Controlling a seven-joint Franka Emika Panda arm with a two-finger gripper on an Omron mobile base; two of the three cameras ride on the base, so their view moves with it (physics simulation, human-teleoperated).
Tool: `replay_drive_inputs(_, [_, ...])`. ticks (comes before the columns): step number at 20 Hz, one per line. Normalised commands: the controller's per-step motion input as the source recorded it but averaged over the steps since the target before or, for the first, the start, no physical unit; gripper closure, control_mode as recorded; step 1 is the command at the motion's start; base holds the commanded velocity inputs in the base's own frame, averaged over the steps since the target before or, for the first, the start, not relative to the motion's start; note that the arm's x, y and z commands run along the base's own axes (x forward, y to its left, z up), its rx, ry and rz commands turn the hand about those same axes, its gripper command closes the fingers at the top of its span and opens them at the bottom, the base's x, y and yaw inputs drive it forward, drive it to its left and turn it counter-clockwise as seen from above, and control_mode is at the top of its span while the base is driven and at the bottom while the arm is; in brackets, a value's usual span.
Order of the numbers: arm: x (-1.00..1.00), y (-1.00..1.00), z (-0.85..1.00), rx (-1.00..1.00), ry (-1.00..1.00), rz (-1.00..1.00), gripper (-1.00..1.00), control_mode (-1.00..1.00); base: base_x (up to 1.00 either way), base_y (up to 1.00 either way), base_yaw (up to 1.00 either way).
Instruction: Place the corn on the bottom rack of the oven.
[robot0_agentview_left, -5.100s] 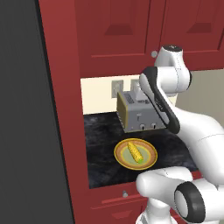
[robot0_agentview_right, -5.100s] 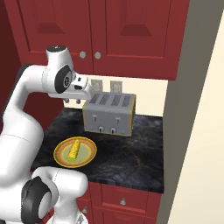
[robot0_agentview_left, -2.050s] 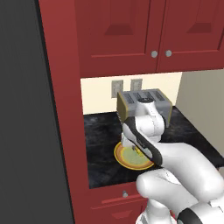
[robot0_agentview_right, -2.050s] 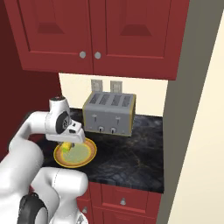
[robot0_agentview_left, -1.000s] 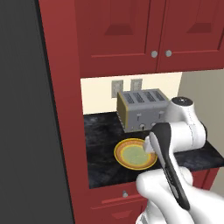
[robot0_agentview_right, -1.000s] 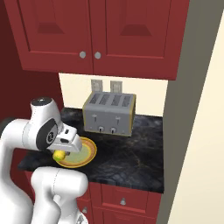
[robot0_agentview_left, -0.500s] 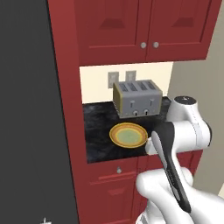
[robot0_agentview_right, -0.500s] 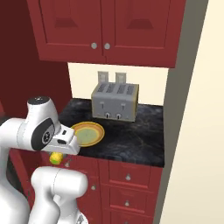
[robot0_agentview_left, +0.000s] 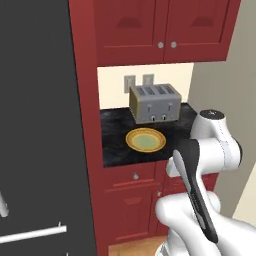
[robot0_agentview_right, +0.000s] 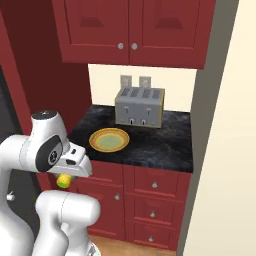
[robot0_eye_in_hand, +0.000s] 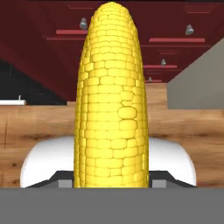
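Note:
The corn (robot0_eye_in_hand: 111, 100) is a yellow cob standing lengthwise up the middle of the hand view, and my gripper (robot0_eye_in_hand: 111, 180) is shut on its lower end. In the right base view the corn (robot0_agentview_right: 63, 181) hangs below the hand, in front of the red cabinet and under counter height, with the gripper (robot0_agentview_right: 65, 176) pointing down. The round yellow plate (robot0_agentview_right: 109, 140) on the black counter is bare. The oven's knobs, cavity and racks are out of view.
A silver toaster (robot0_agentview_left: 155, 103) stands at the back of the black counter (robot0_agentview_left: 115, 150). Red drawers (robot0_agentview_right: 155, 200) fill the space below it. A tall dark panel (robot0_agentview_left: 40, 125) with a horizontal silver bar (robot0_agentview_left: 32, 235) rises at the left. A beige wall (robot0_agentview_right: 225, 150) is on the right.
The corn has left the plate and now hangs in my gripper, lowered below the counter edge. The base has backed away, so the counter looks farther off.

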Motion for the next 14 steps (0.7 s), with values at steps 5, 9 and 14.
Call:
replay_drive_inputs(5, [0.00, 0.00, 0.00, 0.00, 0.00, 0.00, 1.00, 1.00, -0.38, 0.89, 0.09])
replay_drive_inputs(9, [0.00, 0.00, 0.00, 0.00, 0.00, 0.00, 1.00, 1.00, 0.03, 1.00, 0.15])
replay_drive_inputs(14, [0.00, 0.00, 0.00, 0.00, 0.00, 0.00, 1.00, 1.00, 0.02, 1.00, 0.09])
